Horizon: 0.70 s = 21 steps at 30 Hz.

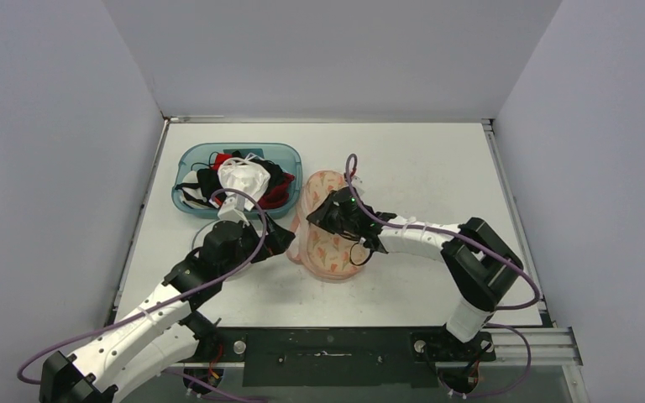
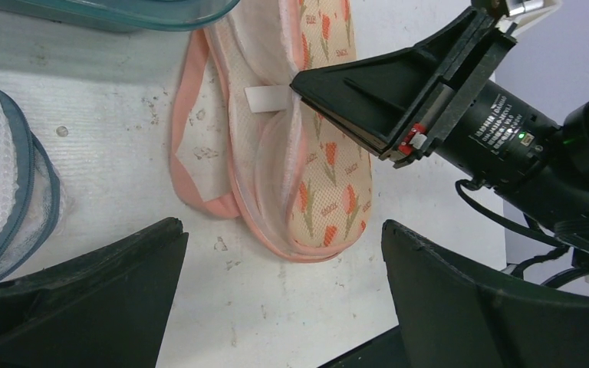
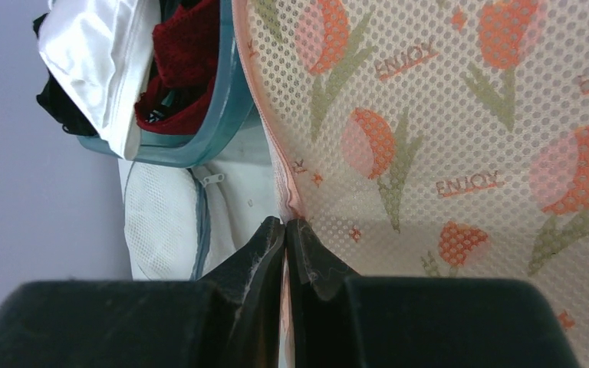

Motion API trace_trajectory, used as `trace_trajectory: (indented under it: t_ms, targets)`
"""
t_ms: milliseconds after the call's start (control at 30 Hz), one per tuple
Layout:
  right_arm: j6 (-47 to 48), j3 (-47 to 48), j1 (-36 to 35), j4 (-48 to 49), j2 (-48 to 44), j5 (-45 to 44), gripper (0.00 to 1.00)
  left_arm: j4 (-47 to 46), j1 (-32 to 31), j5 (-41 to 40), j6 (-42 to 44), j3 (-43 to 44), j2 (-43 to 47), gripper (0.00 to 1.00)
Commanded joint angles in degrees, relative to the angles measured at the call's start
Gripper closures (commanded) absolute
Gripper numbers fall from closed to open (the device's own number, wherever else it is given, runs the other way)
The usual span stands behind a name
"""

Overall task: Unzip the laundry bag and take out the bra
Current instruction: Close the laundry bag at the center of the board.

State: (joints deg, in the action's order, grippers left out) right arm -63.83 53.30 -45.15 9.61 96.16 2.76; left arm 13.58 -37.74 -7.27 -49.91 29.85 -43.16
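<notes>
**Laundry bag (image 1: 326,252) pinched at its seam by the right gripper (image 3: 285,230)**

The bag is seen at mid-table (image 1: 437,168), just right of the teal tub (image 1: 186,164), which is heaped with white, red and black clothes (image 1: 243,178). Peach mesh is shown, printed with orange tulips on green stems and the word "ENJOY" repeated across it. A pink binding is run along its edge. From the left wrist view a pink strap loop is seen lying flat on the table beside the main body, and a small white label (image 2: 264,98) is sewn at the seam. The zip seems partly parted there, though this cannot be told for sure.

The right gripper is clenched, its fingertips pressed together on the pink seam. The left gripper (image 2: 284,291) is held spread wide and empty, just beside the bag's near end. A white mesh bag (image 2: 0,176) with a grey zip is glimpsed at its left.
</notes>
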Motion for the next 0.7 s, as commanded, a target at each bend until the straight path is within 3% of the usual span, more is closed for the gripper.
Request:
trace_trajectory:
  t_ms: [0,67,233,333,533,667]
  targets:
    - [-1.59,2.56,-1.27,5.76,3.09,-1.44,0.92,-0.58,0.54,-0.3,0.78,-0.47,0.92,0.01]
    - [-1.27,3.38,-1.66,6.17,4.53,-0.28,0.81,-0.49,0.63,-0.21,0.78,-0.72,0.92,0.01]
    - [0.01,4.46,-2.95,5.84,4.39,0.37,0.4,-0.49,0.71,-0.29,0.95,-0.93,0.95,0.01]
    - [2.01,4.75,-3.43,4.45,1.62,0.0,0.22,-0.62,0.78,-0.29,1.17,-0.85,0.75,0.01]
    - [15.17,2.43,-1.49,-6.93,-12.58,-5.37,0.18,-0.64,0.81,0.19,2.24,-0.05,-0.43,0.01]
    - [23.97,-6.35,9.06,-9.43,-24.02,0.15,0.23,-4.21,0.85,4.08,2.73,-0.02,-3.31,0.0]
